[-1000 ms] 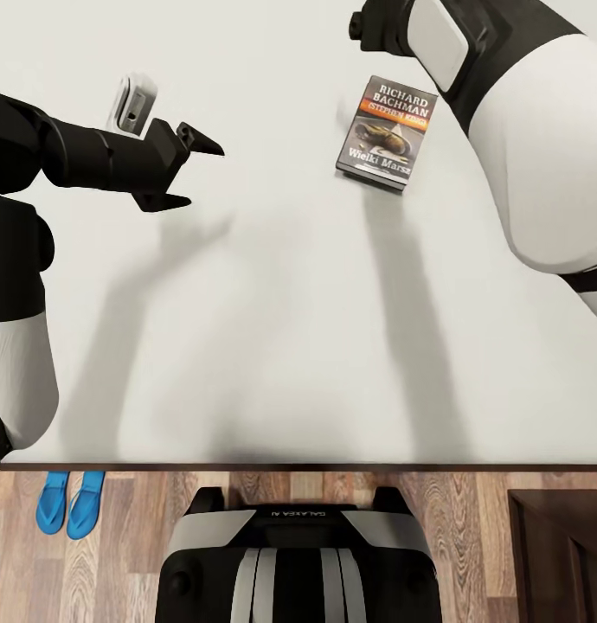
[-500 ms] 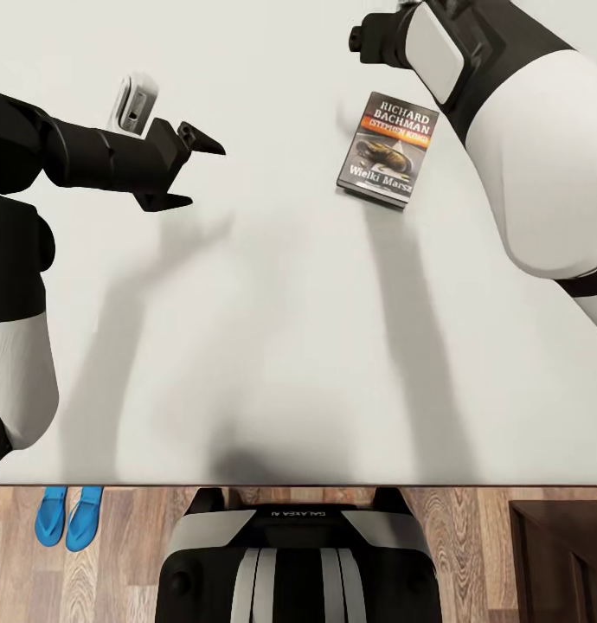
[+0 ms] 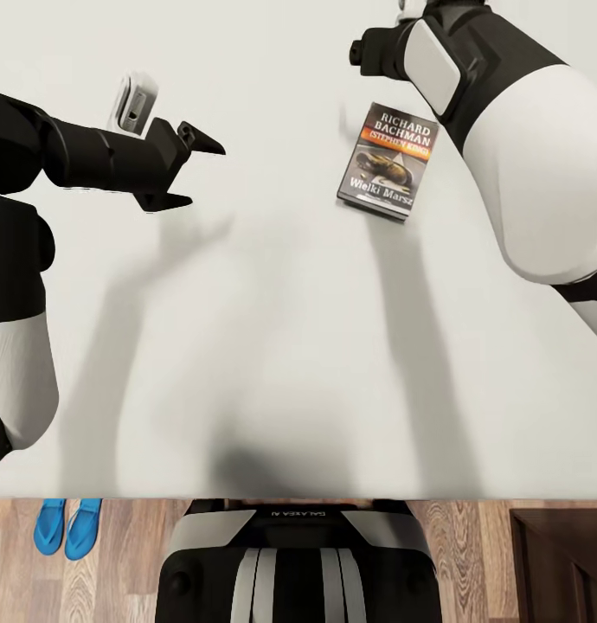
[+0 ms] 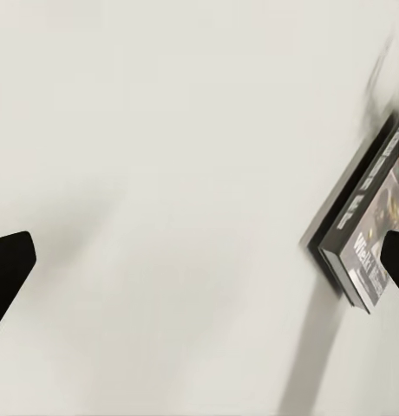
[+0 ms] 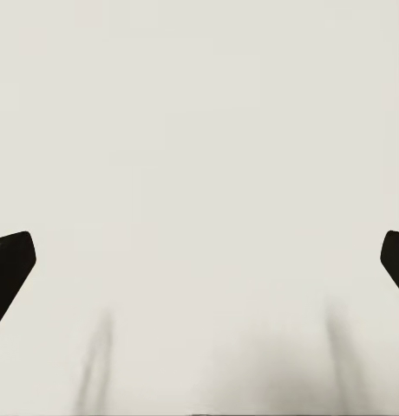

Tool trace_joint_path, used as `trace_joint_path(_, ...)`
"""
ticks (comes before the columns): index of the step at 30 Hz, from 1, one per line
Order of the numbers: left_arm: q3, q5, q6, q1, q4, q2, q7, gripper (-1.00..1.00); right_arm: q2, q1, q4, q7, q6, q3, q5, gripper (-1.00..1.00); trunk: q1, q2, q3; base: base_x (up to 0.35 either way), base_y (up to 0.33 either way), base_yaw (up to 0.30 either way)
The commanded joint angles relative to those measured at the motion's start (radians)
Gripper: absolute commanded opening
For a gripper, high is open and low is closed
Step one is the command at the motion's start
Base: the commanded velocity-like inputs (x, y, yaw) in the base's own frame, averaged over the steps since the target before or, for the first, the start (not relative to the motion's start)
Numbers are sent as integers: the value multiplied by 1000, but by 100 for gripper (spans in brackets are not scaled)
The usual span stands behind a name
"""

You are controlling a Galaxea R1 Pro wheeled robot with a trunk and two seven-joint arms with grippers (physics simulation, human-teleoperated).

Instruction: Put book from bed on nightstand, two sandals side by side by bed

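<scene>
Small thin paperback book [image 3: 388, 162], dark cover, white "RICHARD BACHMAN" title, orange band, lies flat on pale grey-white mattress of bed [image 3: 272, 346], around 1 o'clock in head view. Left black gripper [image 3: 199, 169] at 10 o'clock, fingers spread wide, empty, well apart from book; book sits toward its 3 o'clock side. Right gripper [image 5: 199, 260]: dark fingertips far apart in wrist view, nothing between, mattress beyond. Pair of bright blue plastic sandals [image 3: 67, 526] side by side on brown wood-plank floor [image 3: 471, 554], 7 o'clock, beside bed edge.

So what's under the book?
The book lies flat on the bed's pale mattress. The patch of mattress right beneath it is covered, so anything there can't be seen.
</scene>
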Motion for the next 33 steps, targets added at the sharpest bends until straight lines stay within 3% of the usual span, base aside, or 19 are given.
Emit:
trace_joint_path(1,0,4,8,-1,0,1,7,100,1,0,-1,-2,5,-8,5,100,0,0,0,131,0,0)
trace_joint_path(25,3,2,8,1,0,2,6,100,4,23,40,-5,19,-9,6,100,0,0,0,24,0,0)
trace_joint_path(33,4,1,8,1,0,3,6,100,5,25,58,-7,67,-9,5,100,0,0,0,0,0,0)
